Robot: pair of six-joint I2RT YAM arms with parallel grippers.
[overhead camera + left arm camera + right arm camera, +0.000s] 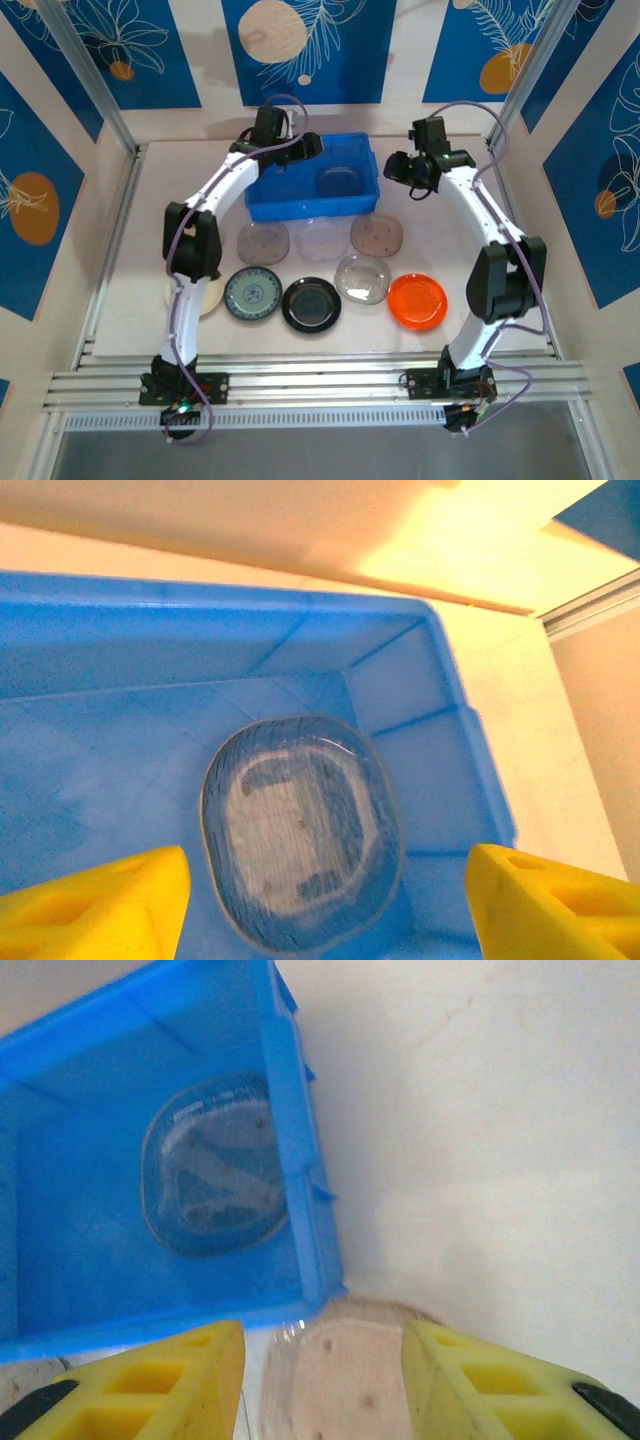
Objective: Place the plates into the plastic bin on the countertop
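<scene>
Nearest us on the counter [150,200], a front row runs left to right: a cream plate [213,298] partly under the left arm [190,245], a teal-patterned plate [253,293], a black plate [311,304], a clear domed plate [362,278] and an orange plate [417,301]. Behind them lie a translucent plate [263,241], a clear plate [320,240] and a speckled beige plate [376,235]. Bare counter stretches on both sides to the metal rails [105,280]. Beyond, the blue bin [312,210] holds one clear plate [340,181] in its right half, close to the right wall. The left arm slants from its elbow up over the bin's far left, its jaws released, with the yellow fingers [100,900] wide apart and empty above that plate. The right arm [470,215] arches toward the bin's right side. Its jaws stand apart, grasping nothing, over the speckled plate and the bin's corner.
</scene>
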